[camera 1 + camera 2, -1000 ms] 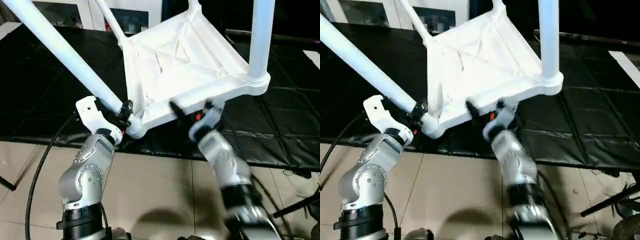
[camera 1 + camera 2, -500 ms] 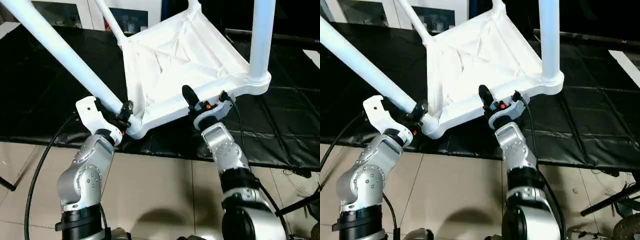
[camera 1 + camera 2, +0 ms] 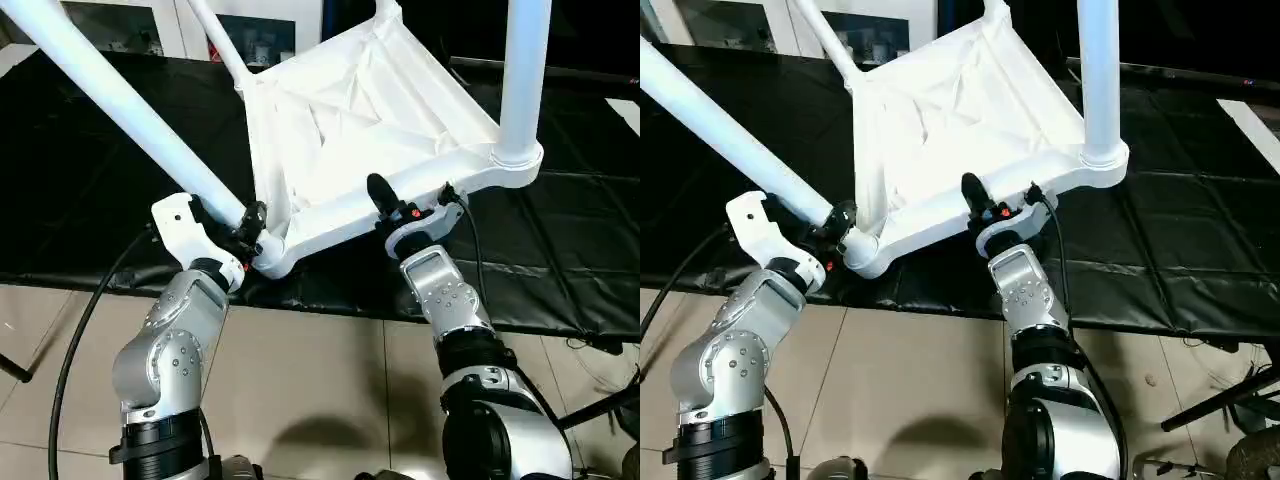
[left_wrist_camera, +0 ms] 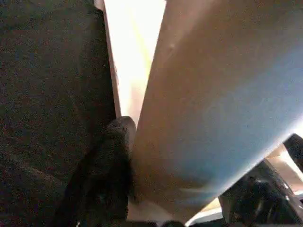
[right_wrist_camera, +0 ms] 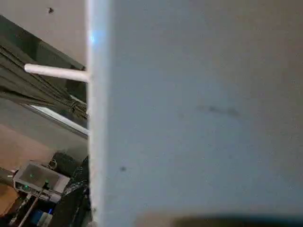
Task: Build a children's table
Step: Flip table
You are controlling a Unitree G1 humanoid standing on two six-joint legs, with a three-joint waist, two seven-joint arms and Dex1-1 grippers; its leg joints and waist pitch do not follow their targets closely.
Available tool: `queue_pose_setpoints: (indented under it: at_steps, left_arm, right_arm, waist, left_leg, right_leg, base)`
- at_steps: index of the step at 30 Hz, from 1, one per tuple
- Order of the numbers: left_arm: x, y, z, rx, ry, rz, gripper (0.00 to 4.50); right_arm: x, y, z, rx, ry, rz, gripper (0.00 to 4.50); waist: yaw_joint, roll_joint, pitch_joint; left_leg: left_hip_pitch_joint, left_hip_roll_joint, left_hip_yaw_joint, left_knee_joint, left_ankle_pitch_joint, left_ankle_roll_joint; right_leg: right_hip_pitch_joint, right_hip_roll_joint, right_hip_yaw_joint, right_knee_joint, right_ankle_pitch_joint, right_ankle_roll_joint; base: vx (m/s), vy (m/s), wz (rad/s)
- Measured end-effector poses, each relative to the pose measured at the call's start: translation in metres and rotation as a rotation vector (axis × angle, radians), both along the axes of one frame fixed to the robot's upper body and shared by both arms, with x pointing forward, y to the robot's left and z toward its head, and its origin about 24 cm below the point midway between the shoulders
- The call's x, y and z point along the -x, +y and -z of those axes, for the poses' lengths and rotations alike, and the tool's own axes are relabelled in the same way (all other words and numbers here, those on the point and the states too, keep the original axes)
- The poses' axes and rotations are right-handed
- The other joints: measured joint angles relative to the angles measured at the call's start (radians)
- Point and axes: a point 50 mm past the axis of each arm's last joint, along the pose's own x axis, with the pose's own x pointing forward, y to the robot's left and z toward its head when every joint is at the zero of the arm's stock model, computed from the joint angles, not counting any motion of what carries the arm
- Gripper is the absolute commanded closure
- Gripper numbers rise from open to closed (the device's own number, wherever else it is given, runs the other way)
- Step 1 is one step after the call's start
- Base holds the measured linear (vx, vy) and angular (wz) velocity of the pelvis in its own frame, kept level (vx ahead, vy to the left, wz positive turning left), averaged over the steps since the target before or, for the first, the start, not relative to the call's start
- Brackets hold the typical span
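Observation:
The white table top [image 3: 350, 110] is tilted up over the black sheet, its ribbed underside facing me. One long white leg [image 3: 130, 105] runs up and to the left from the near corner socket. Another leg [image 3: 522, 70] stands in the right corner socket. A third leg [image 3: 215, 40] rises from the far left corner. My left gripper [image 3: 248, 228] is shut on the near leg just above its socket, with a black finger [image 4: 113, 156] pressed against the tube. My right gripper [image 3: 405, 203] clamps the top's near rim, one finger [image 3: 379, 190] lying over the ribbed side.
A black sheet covers the work table beneath the white table top, ending above a tiled floor [image 3: 310, 370] around my arms. A black cable [image 3: 80, 330] loops beside my left arm. A white glass-door cabinet [image 3: 250, 35] stands at the back.
My right arm swung up from below the near rim and closed on it, then shifted only slightly. The left gripper and the table have stayed put.

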Motion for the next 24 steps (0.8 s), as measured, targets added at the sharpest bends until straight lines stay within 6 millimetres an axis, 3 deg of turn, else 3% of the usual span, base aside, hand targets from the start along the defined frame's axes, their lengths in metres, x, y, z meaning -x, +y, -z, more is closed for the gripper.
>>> queue_pose_setpoints:
  at_steps: [12,15,18,21,24]
  left_arm:
    - [0.001,0.000,0.001,0.003,0.001,0.006,2.28]
    - [0.004,0.000,0.004,0.017,0.003,0.028,1.58]
    - [0.016,-0.003,0.012,0.035,0.011,0.102,1.50]
    - [0.032,-0.002,0.032,0.033,0.076,0.143,1.18]
    - [0.041,0.004,0.039,0.004,0.098,0.153,0.92]
  right_arm:
    - [-0.001,-0.002,-0.001,0.020,-0.011,0.012,2.51]
    - [-0.002,-0.003,-0.004,0.041,-0.023,0.019,2.51]
    - [-0.006,-0.012,-0.011,0.078,-0.045,0.046,2.51]
    - [-0.011,-0.022,-0.020,0.113,-0.073,0.079,2.51]
    - [-0.014,-0.035,-0.027,0.139,-0.094,0.132,2.51]
  waist:
    - [0.000,0.000,0.000]
    - [-0.002,0.000,0.000]
    - [-0.002,0.000,0.000]
    - [0.002,0.000,0.000]
    - [0.008,-0.002,0.001]
  left_leg:
    - [0.000,0.000,0.001,0.000,0.000,0.000]
    - [0.000,0.000,0.002,0.000,0.000,0.001]
    - [-0.007,0.000,0.003,0.001,0.000,0.002]
    - [-0.015,0.000,0.003,0.005,0.002,0.007]
    - [-0.018,0.000,0.003,0.008,0.003,0.008]
  right_leg:
    - [0.000,0.000,0.001,0.000,0.000,0.000]
    - [-0.001,0.000,0.002,0.000,0.000,0.000]
    - [-0.009,0.000,0.003,0.002,0.001,0.000]
    - [-0.016,0.001,0.001,0.004,0.001,0.000]
    - [-0.018,0.001,0.002,0.007,0.001,0.000]
  base:
    - [0.000,0.000,0.00]
    - [0.000,0.000,0.00]
    - [0.000,0.000,0.00]
    - [0.000,0.000,0.00]
    - [0.000,0.000,0.00]
